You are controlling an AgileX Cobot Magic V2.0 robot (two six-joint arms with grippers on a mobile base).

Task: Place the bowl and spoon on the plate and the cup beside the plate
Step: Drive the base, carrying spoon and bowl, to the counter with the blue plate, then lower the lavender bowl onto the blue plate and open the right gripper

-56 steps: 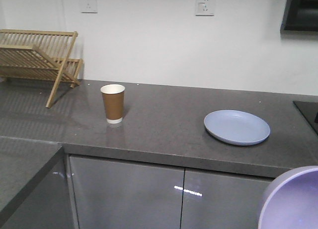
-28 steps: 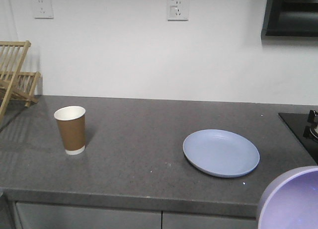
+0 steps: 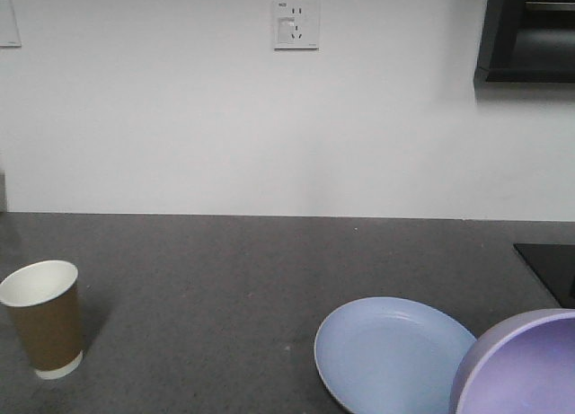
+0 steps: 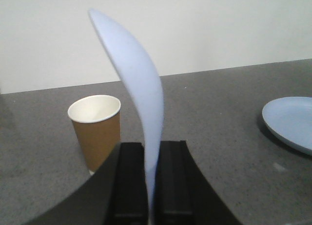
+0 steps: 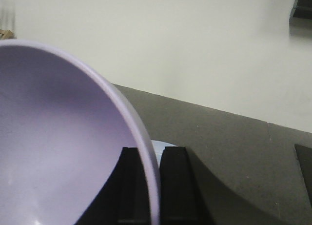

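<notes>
Bowl (image 5: pixel 58 137) rim is pinched by right gripper (image 5: pixel 150 154) at lower right; spoon (image 4: pixel 141 88) stands clamped in left gripper (image 4: pixel 151 148); plate (image 3: pixel 386 360) bottom centre-right, cup (image 3: pixel 43 320) lower left.

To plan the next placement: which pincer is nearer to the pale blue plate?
Right. The right pincer, gripping the purple bowl, hangs at the plate's right edge; the left pincer, gripping the spoon, is off to its left, near the paper cup.

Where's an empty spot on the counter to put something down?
The wide bare counter between the cup and the plate, and the strip behind them by the wall. It's crowded on the right, where the bowl hides the plate's edge.
</notes>
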